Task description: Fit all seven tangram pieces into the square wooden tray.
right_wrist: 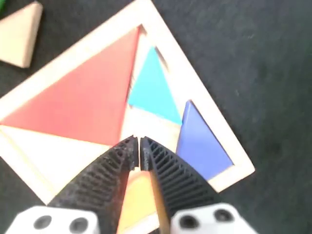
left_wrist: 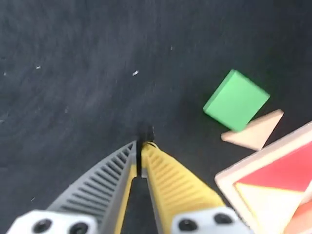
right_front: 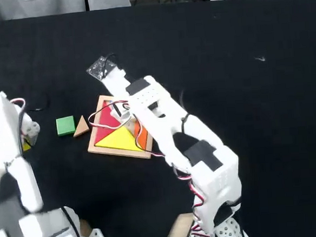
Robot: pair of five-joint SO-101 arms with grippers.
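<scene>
Tangram pieces (right_wrist: 83,92): five in tray (right_front: 117,150), green square (right_front: 65,125) and tan triangle (right_front: 81,126) just outside on cloth (right_front: 225,65). Right gripper (right_wrist: 136,144) closed, empty, over tray middle. Left gripper (left_wrist: 141,146) closed, empty, near green square. Next: open wide, grip flat sides squarely.

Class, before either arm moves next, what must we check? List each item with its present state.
1. Green square block in the square wooden tray: not ok, on the black cloth.
2. Pale wooden triangle in tray: not ok, beside the block.
3. Left gripper open for a pick: not ok, shut.
4. Right gripper empty: ok, shut on nothing.
5. Gap left for both pieces: cannot tell.
</scene>
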